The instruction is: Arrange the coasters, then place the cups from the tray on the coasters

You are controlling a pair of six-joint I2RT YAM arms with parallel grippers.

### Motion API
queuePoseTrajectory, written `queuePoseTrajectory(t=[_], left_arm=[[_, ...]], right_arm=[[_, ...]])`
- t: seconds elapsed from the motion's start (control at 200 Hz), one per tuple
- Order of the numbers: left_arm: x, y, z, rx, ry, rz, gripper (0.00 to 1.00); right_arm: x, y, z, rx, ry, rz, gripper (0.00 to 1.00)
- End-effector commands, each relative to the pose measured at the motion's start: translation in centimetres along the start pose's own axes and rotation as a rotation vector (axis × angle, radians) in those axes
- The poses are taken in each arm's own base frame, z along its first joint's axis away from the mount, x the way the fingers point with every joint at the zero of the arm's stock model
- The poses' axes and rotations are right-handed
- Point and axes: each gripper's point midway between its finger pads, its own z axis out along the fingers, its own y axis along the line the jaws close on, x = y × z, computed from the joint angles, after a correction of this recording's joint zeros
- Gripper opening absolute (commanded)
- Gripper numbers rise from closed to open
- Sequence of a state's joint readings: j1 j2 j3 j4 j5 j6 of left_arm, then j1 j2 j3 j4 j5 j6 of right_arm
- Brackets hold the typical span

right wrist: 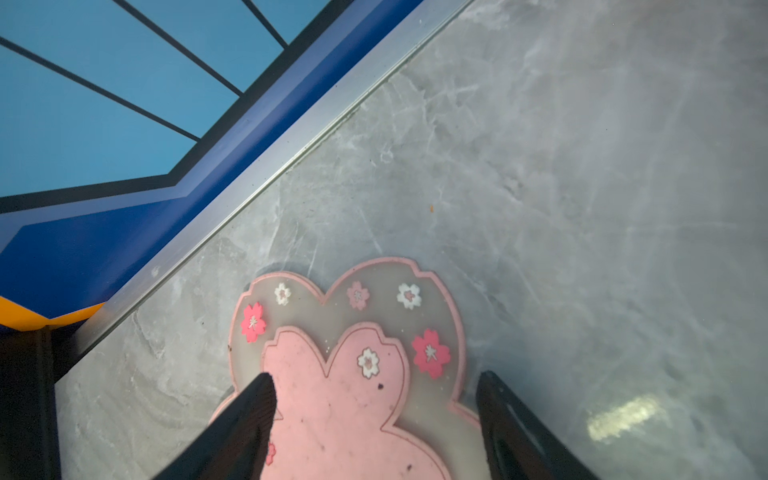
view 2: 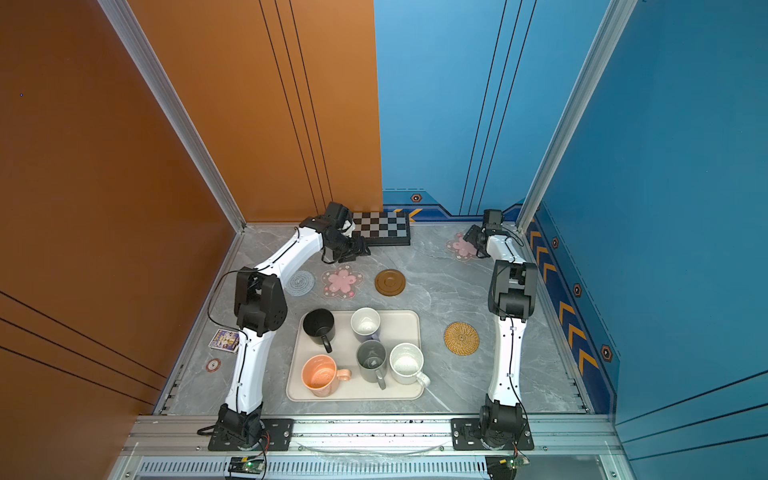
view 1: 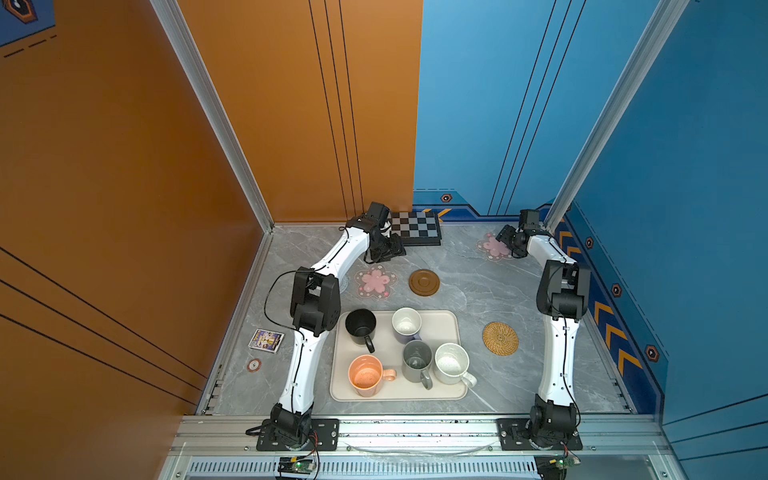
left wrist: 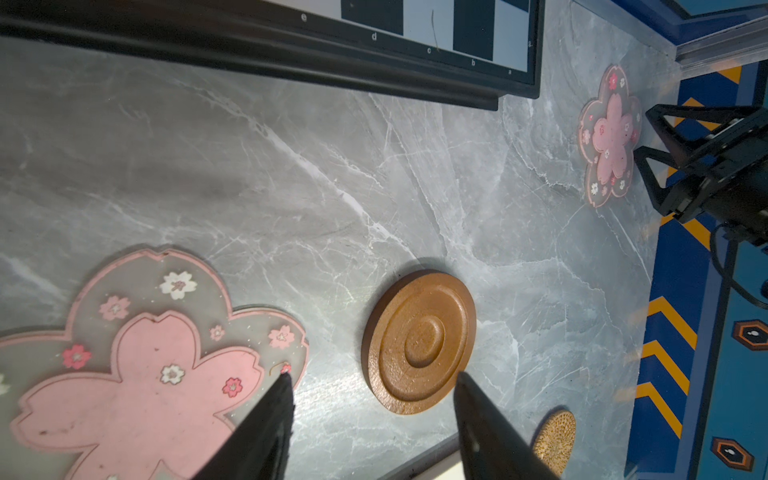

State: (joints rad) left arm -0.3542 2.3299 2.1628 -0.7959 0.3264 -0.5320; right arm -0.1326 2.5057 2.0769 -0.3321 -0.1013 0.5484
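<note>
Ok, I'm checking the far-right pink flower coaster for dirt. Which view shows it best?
The right wrist view: the pink flower coaster is close up, dark specks visible, its near part cut off. The left wrist view shows it whole but small; in both top views the right end effector hides part.

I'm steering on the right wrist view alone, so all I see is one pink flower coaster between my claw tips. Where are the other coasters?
Observer: Beyond the tray lie the second pink flower coaster and the brown wooden coaster, side by side.
Operator: And the cups?
Observer: All five cups stand on the tray, none on a coaster.
Operator: What's the left claw doing?
Observer: The left claw is open and empty, near the checkerboard.
</note>
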Motion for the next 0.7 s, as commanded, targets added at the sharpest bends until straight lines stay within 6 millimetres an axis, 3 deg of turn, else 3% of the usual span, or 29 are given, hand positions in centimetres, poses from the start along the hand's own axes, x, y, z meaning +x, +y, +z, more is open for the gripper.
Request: queuePoseTrajectory(t=[0.0, 0.295, 0.606, 0.691], left_arm=[[-0.5, -0.7, -1.8, 0.027, -0.021, -0.004, 0.62], [0.3, -0.9, -3.4, 0.035, -0.032, 0.0, 0.62], [1.0, -0.9, -4.6, 0.035, -0.039, 0.004, 0.62], [1.1, -0.9, -4.8, 0.035, -0.04, 0.005, 0.62]], right_arm=[[3.8, -1.1, -0.8, 0.057, 0.138, 0.012, 0.77], [6.5, 0.5, -2.0, 0.004, 0.248, -0.002, 0.76], [10.1, 0.3, -4.5, 0.026, 0.334, -0.048, 0.76], [10.2, 0.4, -5.0, 0.023, 0.338, -0.061, 0.76]])
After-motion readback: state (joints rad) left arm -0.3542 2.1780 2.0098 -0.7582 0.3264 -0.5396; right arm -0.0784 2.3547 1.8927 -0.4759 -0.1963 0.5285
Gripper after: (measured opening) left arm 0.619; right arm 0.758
